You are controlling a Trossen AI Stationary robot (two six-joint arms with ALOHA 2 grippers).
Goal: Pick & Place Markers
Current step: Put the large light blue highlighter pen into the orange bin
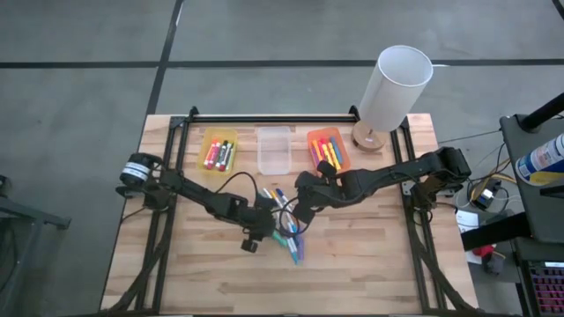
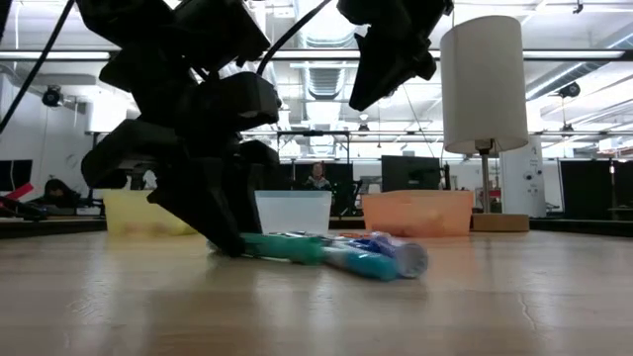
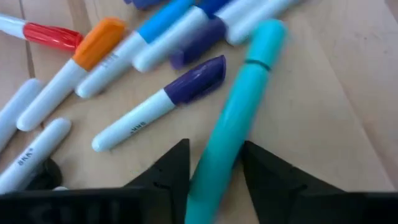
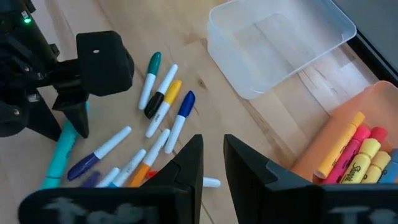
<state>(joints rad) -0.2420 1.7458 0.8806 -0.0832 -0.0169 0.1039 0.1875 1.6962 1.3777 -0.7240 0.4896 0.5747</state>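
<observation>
Markers (image 1: 286, 224) lie scattered mid-table. The left gripper (image 3: 214, 165) straddles a teal highlighter (image 3: 239, 112) lying flat, its long axis running away between the parted fingers. The right gripper (image 4: 213, 163) hovers above, fingers narrowly apart, empty.

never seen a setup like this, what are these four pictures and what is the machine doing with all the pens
Two dark robot arms work at a wooden table. One camera looks straight down, one sits at table height, and one rides on each wrist.

The left gripper is low at a loose pile of markers in the middle, its fingers either side of a teal marker that lies on the wood. They look to be closing; a firm grip is not certain.

The right gripper hangs above the pile, nothing visible between its narrowly parted fingers.

At the back stand a yellow bin with markers, a clear bin that is empty, an orange bin with highlighters, and a lamp.
</observation>
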